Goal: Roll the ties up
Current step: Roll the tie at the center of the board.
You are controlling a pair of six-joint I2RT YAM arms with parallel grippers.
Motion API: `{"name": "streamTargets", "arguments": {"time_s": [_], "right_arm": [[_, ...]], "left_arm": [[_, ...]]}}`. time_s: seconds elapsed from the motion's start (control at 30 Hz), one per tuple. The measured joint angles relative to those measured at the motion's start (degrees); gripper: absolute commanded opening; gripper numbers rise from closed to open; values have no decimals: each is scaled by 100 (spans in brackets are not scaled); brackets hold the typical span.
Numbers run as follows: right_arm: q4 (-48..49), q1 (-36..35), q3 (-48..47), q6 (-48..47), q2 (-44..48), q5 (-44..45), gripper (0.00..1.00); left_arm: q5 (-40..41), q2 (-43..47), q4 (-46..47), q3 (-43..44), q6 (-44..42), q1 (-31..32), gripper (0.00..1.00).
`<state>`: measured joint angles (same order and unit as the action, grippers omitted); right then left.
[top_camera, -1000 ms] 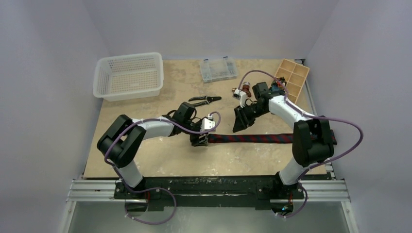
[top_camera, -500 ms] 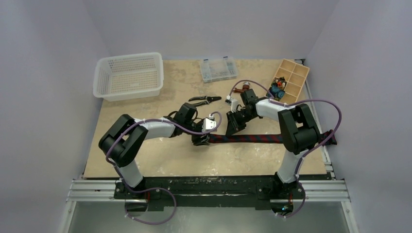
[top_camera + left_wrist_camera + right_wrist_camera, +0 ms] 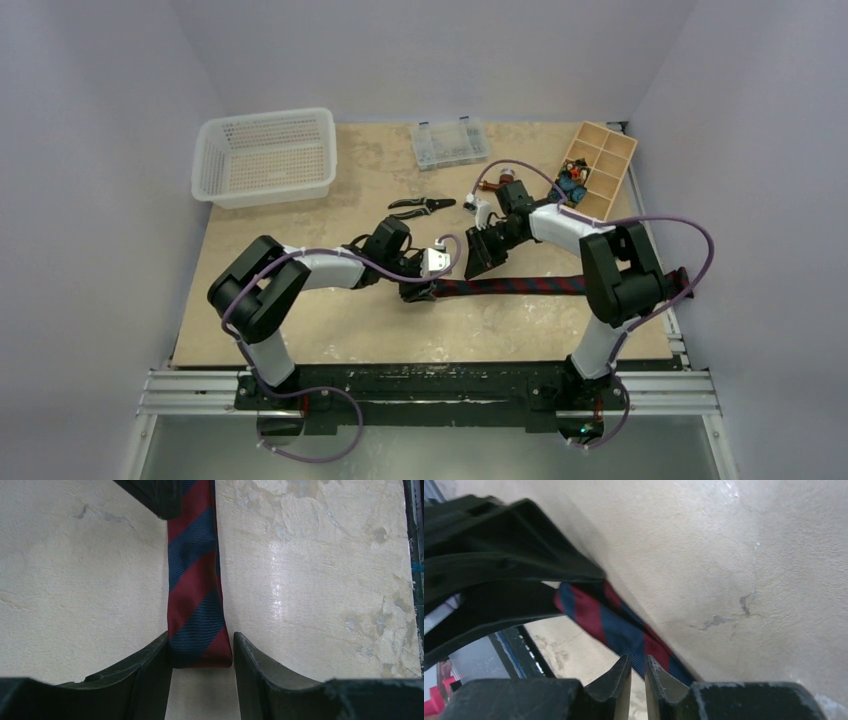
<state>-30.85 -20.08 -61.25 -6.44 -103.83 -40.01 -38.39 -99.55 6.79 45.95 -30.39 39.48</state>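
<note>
One tie (image 3: 530,285), striped dark navy and dark red, lies flat as a long strip across the table's right half. Its narrow left end (image 3: 195,580) sits between the fingers of my left gripper (image 3: 422,291), which stands open astride it (image 3: 200,637); the left finger touches the cloth's edge and the right one stands just clear. My right gripper (image 3: 476,265) hovers at the tie's far edge, close beside the left gripper. Its jaws (image 3: 638,660) are shut to a thin slit with nothing between them, the tie (image 3: 624,630) just past the tips.
Black-handled pliers (image 3: 420,206) lie behind the grippers. A white mesh basket (image 3: 265,155) stands at the back left, a clear parts box (image 3: 449,143) at the back middle, and a wooden compartment tray (image 3: 600,165) at the back right. The tie's right end reaches the table's edge.
My right arm swung left along the tie, close to the left gripper, and its jaws narrowed. The left gripper's fingers closed in around the tie's end.
</note>
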Motion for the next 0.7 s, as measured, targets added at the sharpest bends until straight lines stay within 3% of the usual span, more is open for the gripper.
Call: {"name": "streamTargets", "arguments": {"time_s": [0.23, 0.53, 0.7], "right_arm": [[50, -15, 59, 275, 570, -343, 12], [136, -17, 173, 334, -247, -251, 8], [131, -15, 170, 341, -367, -345, 7]], "left_arm": [[79, 0, 31, -74, 85, 2, 48], [122, 24, 48, -94, 92, 2, 55], [212, 96, 46, -162, 153, -35, 49]]}}
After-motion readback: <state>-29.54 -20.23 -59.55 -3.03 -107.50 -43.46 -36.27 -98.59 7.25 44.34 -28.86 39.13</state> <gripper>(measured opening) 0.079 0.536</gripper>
